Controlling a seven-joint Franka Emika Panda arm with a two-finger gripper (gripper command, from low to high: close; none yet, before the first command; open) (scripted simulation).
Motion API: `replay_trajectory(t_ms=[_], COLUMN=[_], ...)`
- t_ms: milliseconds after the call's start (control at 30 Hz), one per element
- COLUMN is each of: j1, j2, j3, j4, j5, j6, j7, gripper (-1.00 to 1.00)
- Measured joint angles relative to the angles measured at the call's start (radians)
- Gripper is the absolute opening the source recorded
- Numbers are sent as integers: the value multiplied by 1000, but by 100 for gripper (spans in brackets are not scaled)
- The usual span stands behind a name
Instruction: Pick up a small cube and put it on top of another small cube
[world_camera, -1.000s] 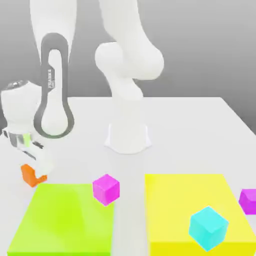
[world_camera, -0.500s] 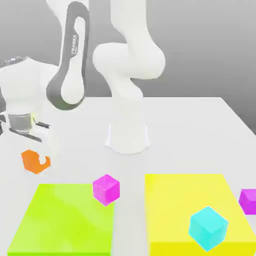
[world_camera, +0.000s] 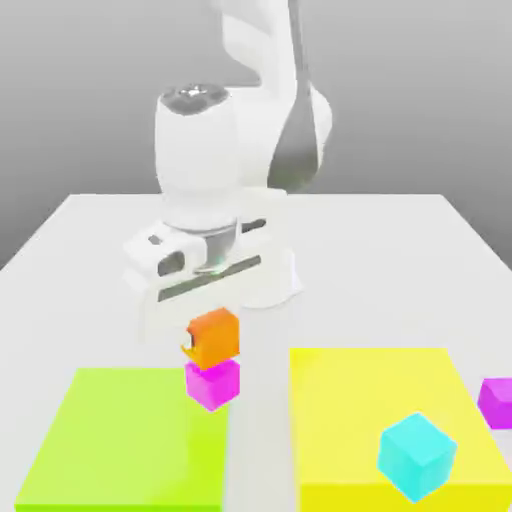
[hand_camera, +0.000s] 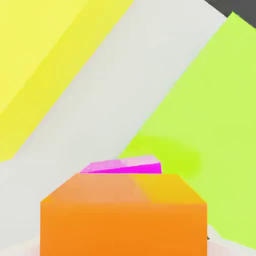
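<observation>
1. The tool (world_camera: 208, 325) grips the orange cube (world_camera: 214, 337) directly beneath it.
2. The magenta cube (world_camera: 212, 384) sits just below.
3. The orange cube looks rigid, light and smooth: pinch opposite flat faces.

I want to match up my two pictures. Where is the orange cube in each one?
Exterior view: the orange cube is left of center, just above a magenta cube.
Hand view: it is big and close in front.
Shared landmark: the green mat.
</observation>
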Motion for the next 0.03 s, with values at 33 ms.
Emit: replay_trajectory(t_ms=[33], j1=[0], j2=[0], j3=[0], j4=[0], j5=[0], j6=[0], j7=[0], gripper=[100])
